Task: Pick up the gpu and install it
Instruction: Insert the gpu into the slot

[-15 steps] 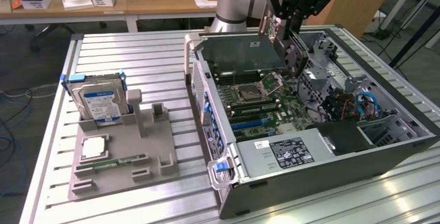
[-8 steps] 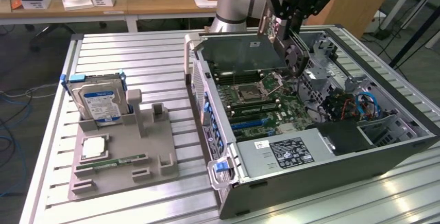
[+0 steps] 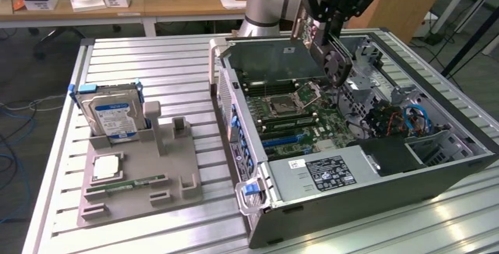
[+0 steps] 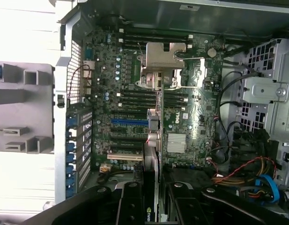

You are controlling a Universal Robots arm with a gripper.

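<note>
1. In the upper right of the exterior view I see the gripper pinching the gpu from above, with the card upright.
2. The gpu hangs above the open case, over the board, towards the case's far end.
3. In the wrist view the fingers press on both sides of the gpu, which I see edge-on. Its lower end shows against the slots, near the blue slot (it does not touch one).
4. At the exterior view's centre left, the drive stands in a grey holder, well apart from the gripper.
</note>
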